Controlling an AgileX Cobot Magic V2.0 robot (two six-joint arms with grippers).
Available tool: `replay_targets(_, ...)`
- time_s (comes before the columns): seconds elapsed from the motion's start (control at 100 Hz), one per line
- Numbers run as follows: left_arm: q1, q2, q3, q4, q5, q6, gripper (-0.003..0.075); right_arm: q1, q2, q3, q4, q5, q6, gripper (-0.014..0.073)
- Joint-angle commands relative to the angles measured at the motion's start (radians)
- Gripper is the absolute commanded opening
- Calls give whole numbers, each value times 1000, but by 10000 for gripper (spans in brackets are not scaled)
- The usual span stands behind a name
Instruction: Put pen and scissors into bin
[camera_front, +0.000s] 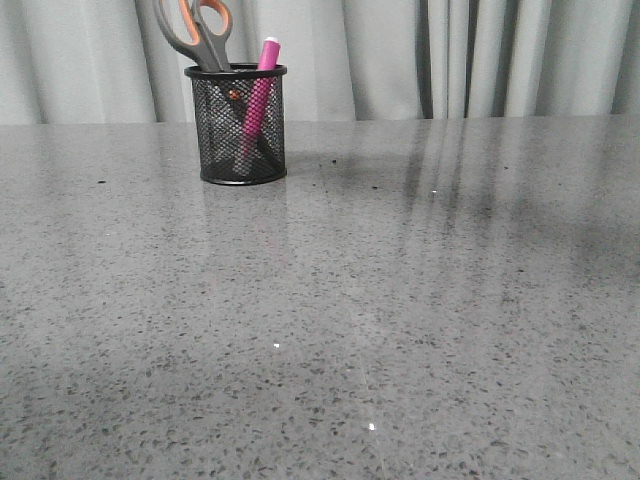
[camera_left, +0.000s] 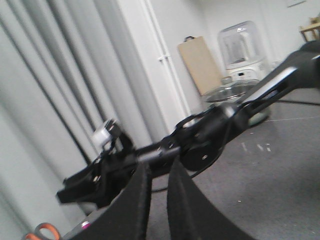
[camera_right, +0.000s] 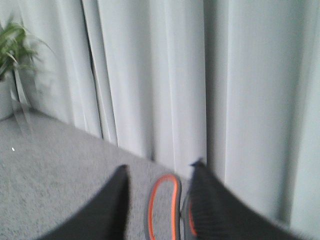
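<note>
The black mesh bin (camera_front: 238, 140) stands left of centre on the table. The pink pen (camera_front: 262, 85) leans inside it, its tip above the rim. The scissors (camera_front: 195, 30) stand in it blades down, with the orange-lined loops up. Neither gripper shows in the front view. My right gripper (camera_right: 159, 172) is open, and a scissors loop (camera_right: 162, 207) stands between its fingers, close to one and apart from the other. My left gripper (camera_left: 159, 197) is empty, with a narrow gap between its fingers. An orange loop (camera_left: 42, 231) and the pen tip (camera_left: 85, 224) show at that view's edge.
Grey curtains (camera_front: 450, 55) hang behind the speckled grey table (camera_front: 380, 300). The right arm (camera_left: 200, 142) crosses the left wrist view. A potted plant (camera_right: 12, 55) stands by the curtain in the right wrist view.
</note>
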Motion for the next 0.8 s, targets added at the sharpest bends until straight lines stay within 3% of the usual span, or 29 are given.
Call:
replay_targets(0.0,-10,-32,58,-22,-183,-30,62,6,-178,9,-63,-25,0,-71)
replay_targets(0.14,-10,-109,202,-25,-301,-30,51,22,-400,128,-198,36,2,-69)
replay_targets(0.2,-10,-142,270,-35,-328,-30,8,26,-532,219,-238,70,2,-69)
replay_targets(0.25,-10,-163,313,-54,-343,-30,-20,26,-630,291,-239,115,2,-69)
replay_targets(0.55,-10,-197,460,-179,-423,-30,-19,26,-1221,716,-264,454,0,-69)
replay_targets(0.79,-10,-197,472,-179,-425,-30,-19,26,-1502,833,-264,603,0,-69)
